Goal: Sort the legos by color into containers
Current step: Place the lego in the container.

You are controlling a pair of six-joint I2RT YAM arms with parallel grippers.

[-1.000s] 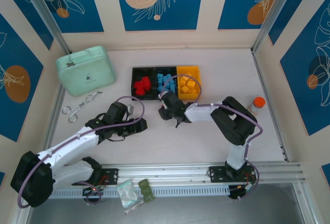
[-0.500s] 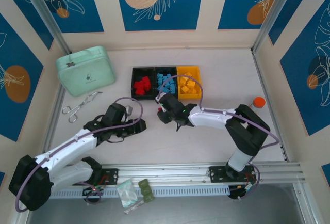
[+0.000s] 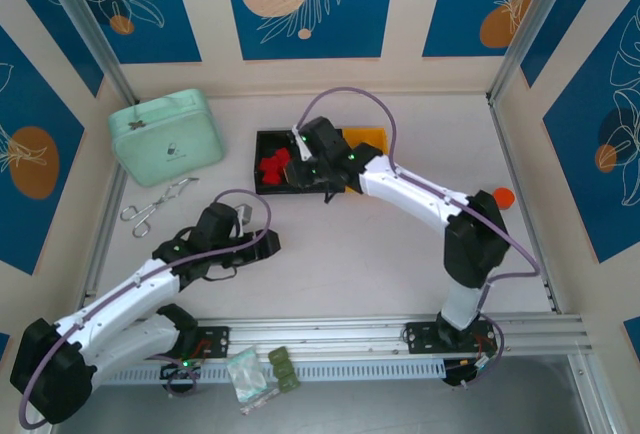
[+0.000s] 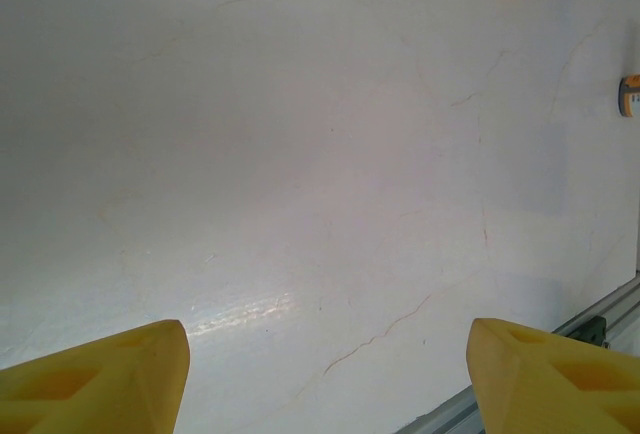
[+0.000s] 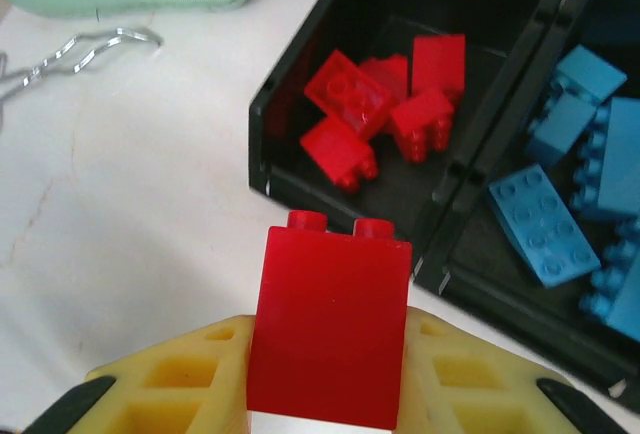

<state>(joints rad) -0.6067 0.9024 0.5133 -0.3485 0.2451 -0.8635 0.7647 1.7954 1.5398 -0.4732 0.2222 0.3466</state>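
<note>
Top view: right arm (image 3: 420, 189) covers middle bin (image 5: 610, 9); yellow bin (image 3: 368, 138) partly hidden. Right pincer (image 5: 330, 389) pinching red lego (image 5: 332, 324), near red-filled black bin (image 5: 300, 64). Left pincer (image 4: 325, 354) spread, empty, above table (image 4: 300, 154)

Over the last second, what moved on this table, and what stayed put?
The right gripper swung from the bare table up to the bins, its fingers shut on a red brick. The left gripper, open, barely shifted. Bins, mint case and tongs stayed.
</note>
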